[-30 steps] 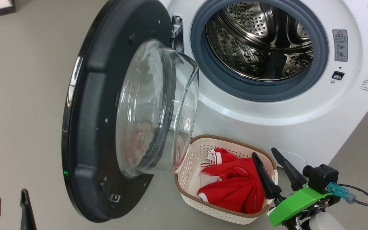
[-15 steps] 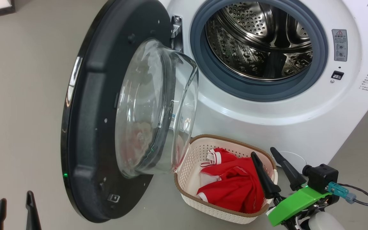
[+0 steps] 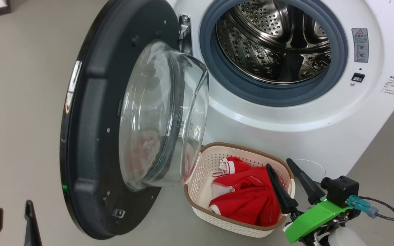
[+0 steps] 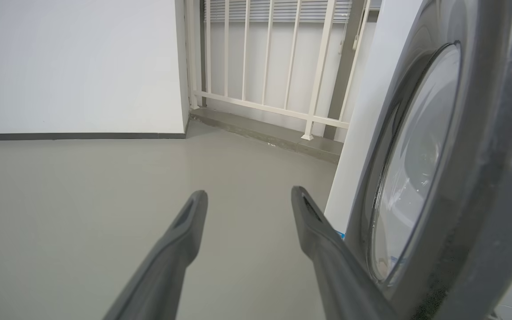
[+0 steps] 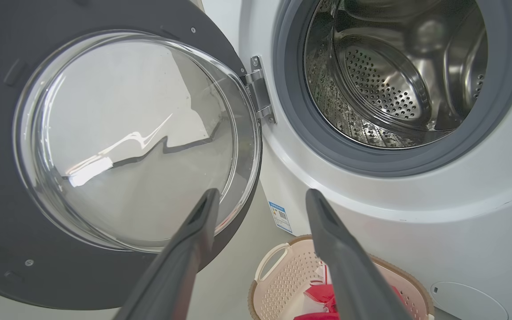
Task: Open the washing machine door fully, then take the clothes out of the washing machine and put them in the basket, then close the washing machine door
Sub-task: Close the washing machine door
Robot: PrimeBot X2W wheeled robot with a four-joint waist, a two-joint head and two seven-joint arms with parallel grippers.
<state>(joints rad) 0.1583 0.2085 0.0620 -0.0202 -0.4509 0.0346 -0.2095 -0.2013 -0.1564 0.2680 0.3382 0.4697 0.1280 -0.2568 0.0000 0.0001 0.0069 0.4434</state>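
Slight camera shift only; left tool and right tool wide, empty.

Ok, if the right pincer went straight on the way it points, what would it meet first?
Most likely the white front of the washing machine, just below the hinge, between the open door and the drum; depth is unclear.

Bright, even light reaches me; shadows on the floor are soft. Glare streaks the washing machine door glass, and my wrist views bend, perhaps blur, at their edges.
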